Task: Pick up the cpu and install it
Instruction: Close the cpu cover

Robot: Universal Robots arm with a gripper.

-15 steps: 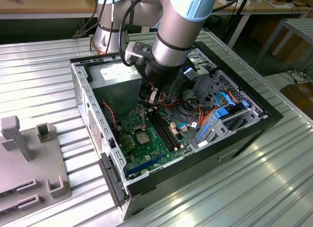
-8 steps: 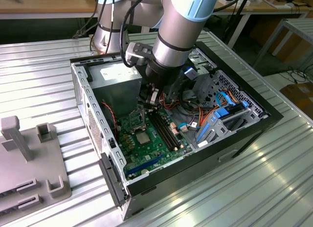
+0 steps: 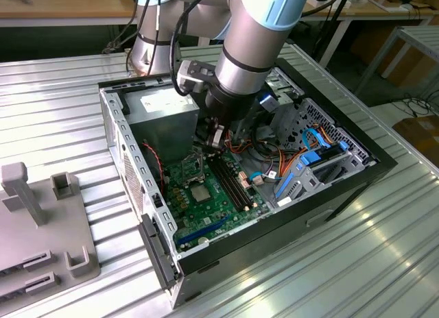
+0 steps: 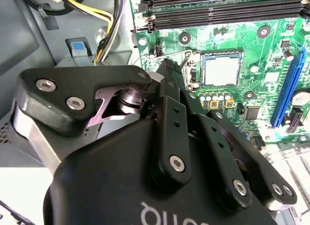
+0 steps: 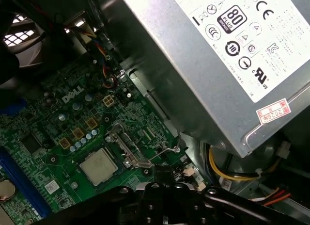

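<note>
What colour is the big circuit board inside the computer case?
Green, dotted with small silvery and black parts. The circuit board shows best in the second wrist view.

Arm [image 3: 250, 40] angled down, claw [image 3: 217, 136] lowered

Exterior view overlooks the open case [image 3: 329, 194] from above; both wrist views sit close over its motherboard [image 4: 242, 36].

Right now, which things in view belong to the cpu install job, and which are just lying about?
Job:
- cpu, seated in its socket
- open socket latch
- pincer, close by

Just lying about:
- power supply
- memory slots
- blue expansion slot
- grey plastic fixture
</note>
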